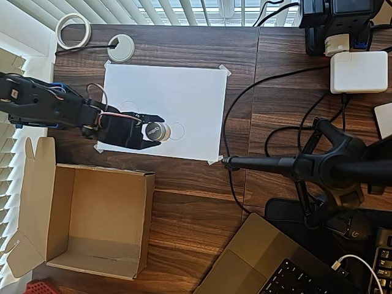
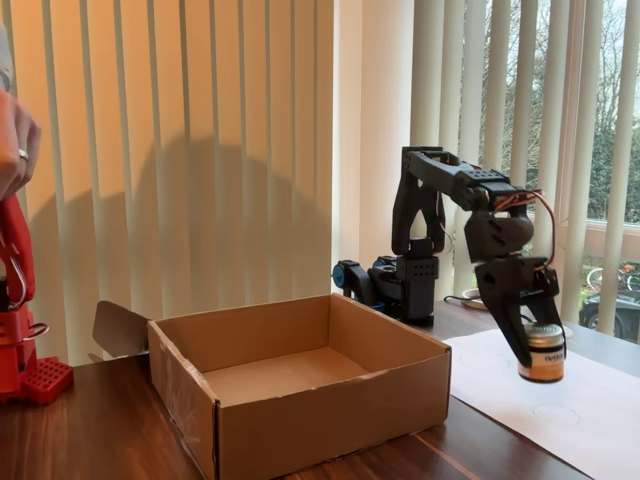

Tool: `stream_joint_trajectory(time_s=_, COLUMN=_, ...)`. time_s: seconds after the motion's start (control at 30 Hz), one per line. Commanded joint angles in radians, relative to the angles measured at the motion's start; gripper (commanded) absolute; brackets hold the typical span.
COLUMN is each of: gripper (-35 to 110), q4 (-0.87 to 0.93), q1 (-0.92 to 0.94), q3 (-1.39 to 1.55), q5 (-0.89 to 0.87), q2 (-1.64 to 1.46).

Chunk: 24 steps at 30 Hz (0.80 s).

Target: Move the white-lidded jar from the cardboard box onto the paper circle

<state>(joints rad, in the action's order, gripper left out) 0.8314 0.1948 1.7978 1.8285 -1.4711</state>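
Fingers of my gripper (image 1: 153, 130) pinched the white-lidded jar (image 1: 157, 130), held clear above the paper sheet (image 1: 184, 92) near its lower edge in the overhead view, just beside the small paper circle (image 1: 177, 130). The cardboard box (image 1: 43, 202) sat by the tabletop's lower left corner, well apart, leaving open wood between.

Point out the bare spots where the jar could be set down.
Bare: the paper sheet above and right of the gripper holding the white-lidded jar, and the cardboard box floor. Crowded: cables and charger right of the sheet.
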Motion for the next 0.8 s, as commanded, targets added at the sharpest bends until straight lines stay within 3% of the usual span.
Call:
stream_joint_trajectory(time_s=0.0, gripper=7, q4=-0.026, q1=0.012, q3=-0.140, q5=0.012, q2=0.025)
stream_joint_trajectory(time_s=0.77, gripper=7, q4=-0.048, q1=-0.043, q3=-0.173, q5=-0.017, q2=0.104)
